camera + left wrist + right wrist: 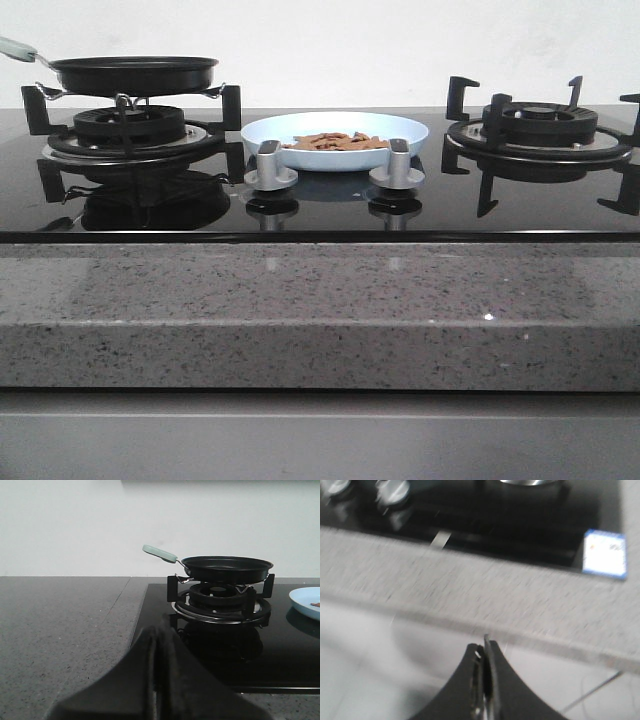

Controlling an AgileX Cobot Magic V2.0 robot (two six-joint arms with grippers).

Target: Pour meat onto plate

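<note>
The pale blue-white plate (335,139) sits on the black glass hob between the two burners, behind the knobs. A loose heap of reddish-brown meat pieces (335,142) lies in it. Its edge also shows in the left wrist view (306,601). The black frying pan (135,73) with a pale handle (159,553) rests on the left burner. My left gripper (159,630) is shut and empty, low over the grey counter, left of the hob and apart from the pan. My right gripper (485,642) is shut and empty, in front of the counter's edge. Neither gripper shows in the front view.
The right burner (538,130) stands bare. Two silver knobs (270,165) (398,165) stand in front of the plate. A speckled grey counter (320,310) runs along the front. A blue-bordered label (604,553) is stuck at the hob's corner.
</note>
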